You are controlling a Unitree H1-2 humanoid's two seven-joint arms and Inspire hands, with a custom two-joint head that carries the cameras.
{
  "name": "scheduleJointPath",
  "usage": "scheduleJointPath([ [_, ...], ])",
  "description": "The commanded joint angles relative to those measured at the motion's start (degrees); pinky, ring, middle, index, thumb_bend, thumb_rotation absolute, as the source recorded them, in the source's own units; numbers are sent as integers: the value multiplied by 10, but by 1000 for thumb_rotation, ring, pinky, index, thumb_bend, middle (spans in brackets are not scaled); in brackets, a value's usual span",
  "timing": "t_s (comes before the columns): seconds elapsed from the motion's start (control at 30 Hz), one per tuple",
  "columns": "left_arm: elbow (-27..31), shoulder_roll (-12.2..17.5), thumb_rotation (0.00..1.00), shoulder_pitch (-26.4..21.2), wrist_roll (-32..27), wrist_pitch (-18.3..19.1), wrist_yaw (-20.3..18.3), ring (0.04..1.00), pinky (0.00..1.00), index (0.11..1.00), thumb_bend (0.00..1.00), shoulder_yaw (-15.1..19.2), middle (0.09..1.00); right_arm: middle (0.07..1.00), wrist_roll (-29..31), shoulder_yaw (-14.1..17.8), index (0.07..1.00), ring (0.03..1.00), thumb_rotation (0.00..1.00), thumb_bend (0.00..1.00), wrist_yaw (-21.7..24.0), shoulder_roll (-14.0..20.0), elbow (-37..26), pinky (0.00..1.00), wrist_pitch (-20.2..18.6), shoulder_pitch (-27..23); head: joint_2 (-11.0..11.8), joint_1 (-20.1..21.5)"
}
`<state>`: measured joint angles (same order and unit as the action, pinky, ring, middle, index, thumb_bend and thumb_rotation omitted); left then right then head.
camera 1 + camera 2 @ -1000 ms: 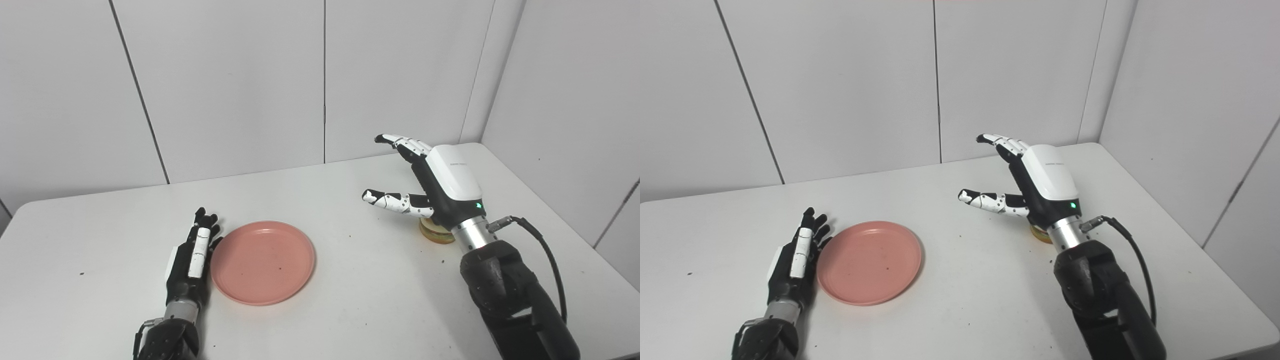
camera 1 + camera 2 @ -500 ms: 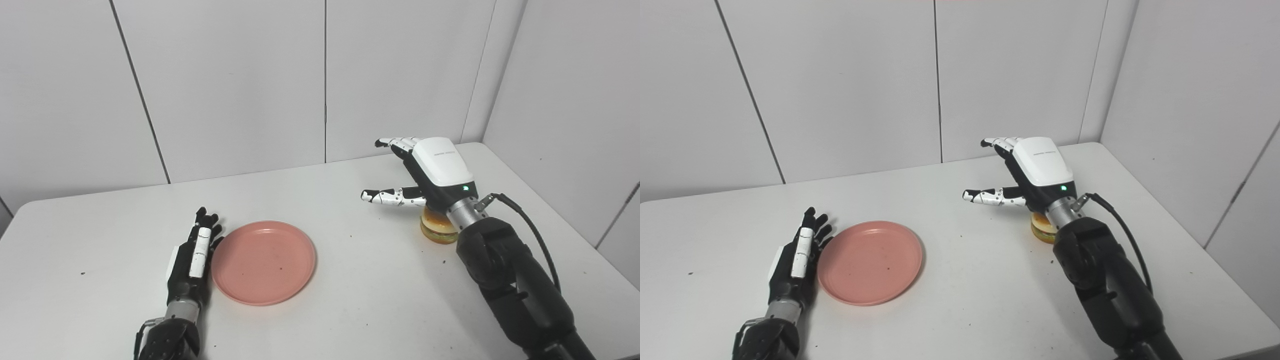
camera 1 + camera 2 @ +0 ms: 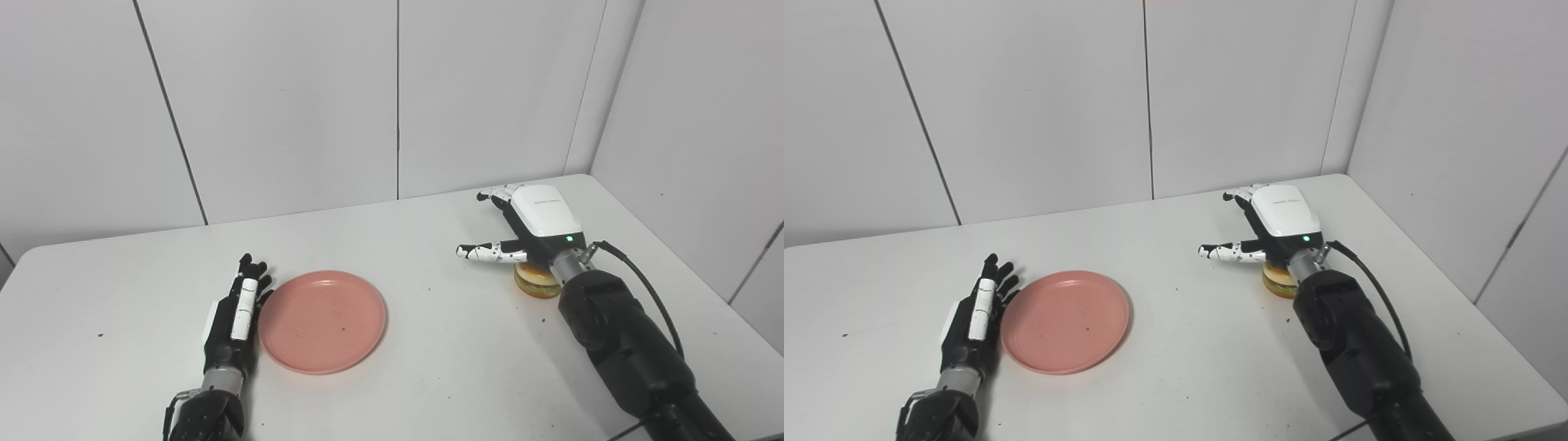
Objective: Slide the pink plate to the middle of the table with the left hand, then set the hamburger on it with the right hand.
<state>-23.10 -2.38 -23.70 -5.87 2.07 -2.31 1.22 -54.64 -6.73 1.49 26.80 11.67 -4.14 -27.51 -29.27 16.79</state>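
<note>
Comparing against the pictures of a second ago, entry by view, with the pink plate as landmark.

Left eye view:
- Pink plate (image 3: 322, 321): flat on the table (image 3: 429, 380), empty, place unchanged.
- Left hand (image 3: 236, 313): edge-on against the plate's left rim, fingers straight and together, holding nothing; unmoved.
- Right hand (image 3: 527, 229): well to the right of the plate, fingers and thumb spread wide, holding nothing. It has dropped from a raised pose and tipped palm-down over the hamburger.
- Hamburger (image 3: 537, 282): on the table, well right of the plate, partly hidden under the right wrist; not shifted.

Right eye view:
- Same layout. Right hand (image 3: 1271, 229) sits low over the hamburger (image 3: 1279, 280); whether the palm touches the bun cannot be told. Left hand (image 3: 975, 318) lies touching the plate (image 3: 1065, 322).

Judgement: the slide looks finished or nearly so, and the descent marks the start of the hamburger pick. No grasp yet; closing the fingers around the bun and lifting remain.
</note>
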Motion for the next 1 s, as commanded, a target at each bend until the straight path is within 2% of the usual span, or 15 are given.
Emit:
scheduleJointPath([
  [0.0, -3, 0, 874, -5, 4, 19, -1, 946, 932, 1000, 856, -4, 955, 810, 0, 4, 765, 841, 904, 867, -13, 20, -5, 856, -17, -31, 0, 0],
  [0.13, -2, -1, 871, -5, 4, 20, -1, 946, 918, 1000, 854, -4, 955, 803, 7, 4, 761, 832, 878, 854, -16, 24, 8, 841, -16, -31, 0, 0],
  [0.4, 1, 2, 871, -4, 5, 23, -4, 947, 957, 1000, 863, -6, 954, 802, 2, -3, 765, 824, 903, 867, -13, 29, 26, 814, -28, -29, -3, 1],
  [0.57, -2, 5, 876, -4, 8, 21, -5, 942, 929, 1000, 864, -8, 953, 811, 3, -10, 776, 830, 915, 861, -6, 33, 27, 827, -44, -26, -4, 2],
  [0.83, 3, 4, 871, -4, 5, 26, -6, 943, 893, 1000, 865, -10, 957, 798, 15, -13, 763, 816, 902, 864, -12, 34, 30, 788, -45, -20, -6, 3],
  [0.97, 3, 5, 872, -4, 6, 26, -6, 939, 947, 1000, 870, -10, 953, 799, 11, -18, 764, 817, 914, 863, -7, 35, 30, 791, -50, -16, -9, 2],
])
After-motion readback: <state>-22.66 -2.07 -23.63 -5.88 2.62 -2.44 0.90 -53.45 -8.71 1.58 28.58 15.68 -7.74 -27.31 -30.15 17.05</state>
